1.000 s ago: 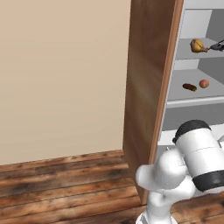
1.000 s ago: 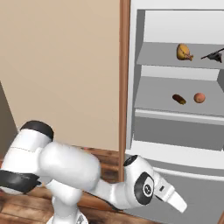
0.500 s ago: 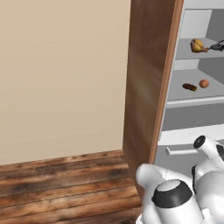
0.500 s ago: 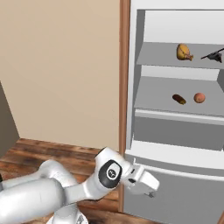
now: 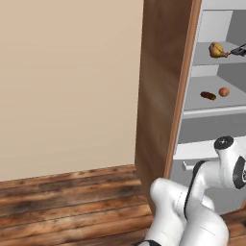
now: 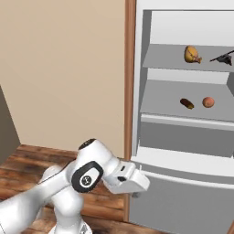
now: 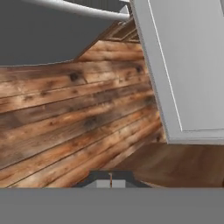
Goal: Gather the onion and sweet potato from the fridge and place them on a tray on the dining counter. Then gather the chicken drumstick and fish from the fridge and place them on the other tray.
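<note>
Your gripper (image 7: 111, 180) hangs low with jaws fully closed, empty, over grainy plank flooring (image 7: 65, 113) beside the white fridge (image 6: 183, 160). Above, on a flat grey shelf, the round orange-brown onion (image 6: 208, 102) sits near the dark, elongated sweet potato (image 6: 186, 103) — apart, not touching.

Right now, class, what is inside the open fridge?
In the fridge, the upper shelf holds the chicken drumstick and dark fish; the shelf below holds the sweet potato and onion. The closed lower drawers hide their contents.

At the frame's upper right, your open fridge (image 6: 183, 137) shows a middle shelf (image 6: 183, 107) holding the sweet potato (image 6: 186, 103) beside the onion (image 6: 208, 102).
</note>
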Available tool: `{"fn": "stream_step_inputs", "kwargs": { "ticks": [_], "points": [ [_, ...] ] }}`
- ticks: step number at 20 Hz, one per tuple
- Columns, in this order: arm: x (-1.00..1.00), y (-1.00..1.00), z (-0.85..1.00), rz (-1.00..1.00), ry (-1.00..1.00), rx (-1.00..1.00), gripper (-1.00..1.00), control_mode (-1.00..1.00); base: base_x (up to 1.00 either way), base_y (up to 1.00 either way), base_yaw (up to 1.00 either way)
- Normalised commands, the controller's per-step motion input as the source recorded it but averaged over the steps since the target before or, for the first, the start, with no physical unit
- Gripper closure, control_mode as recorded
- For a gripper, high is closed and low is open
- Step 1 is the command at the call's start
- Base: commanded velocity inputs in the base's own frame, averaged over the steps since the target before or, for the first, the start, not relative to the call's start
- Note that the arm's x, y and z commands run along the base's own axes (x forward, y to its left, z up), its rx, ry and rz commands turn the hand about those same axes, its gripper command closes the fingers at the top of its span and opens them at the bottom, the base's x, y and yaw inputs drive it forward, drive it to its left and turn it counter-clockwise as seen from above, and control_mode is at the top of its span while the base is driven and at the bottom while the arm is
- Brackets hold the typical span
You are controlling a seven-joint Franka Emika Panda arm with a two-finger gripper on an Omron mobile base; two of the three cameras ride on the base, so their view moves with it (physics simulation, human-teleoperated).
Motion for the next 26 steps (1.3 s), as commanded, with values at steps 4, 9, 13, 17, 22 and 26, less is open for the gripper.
{"fn": "stream_step_inputs", "kwargs": {
  "ticks": [4, 9, 13, 17, 22, 26],
  "points": [
    [0.59, 1.0, 0.0, 0.03, -0.15, 0.36, 1.0, -1.0, 0.0, 0.0, 0.0],
    [0.6, 0.99, 0.0, 0.03, -0.08, 0.36, 1.0, -1.0, 0.0, 0.0, 0.0],
    [0.4, 0.74, 0.09, 0.03, 0.0, 0.33, 1.0, -1.0, 0.0, 0.0, 0.0],
    [0.12, 0.68, 0.0, 0.01, -0.08, 0.22, 1.0, -1.0, 0.0, 0.0, 0.0],
    [-0.05, 0.3, 0.0, 0.0, -0.21, 0.06, 1.0, -1.0, 0.0, 0.0, 0.0],
    [0.0, 0.41, 0.0, 0.0, -0.25, 0.0, 1.0, -1.0, 0.0, 0.0, 0.0]
  ]
}}
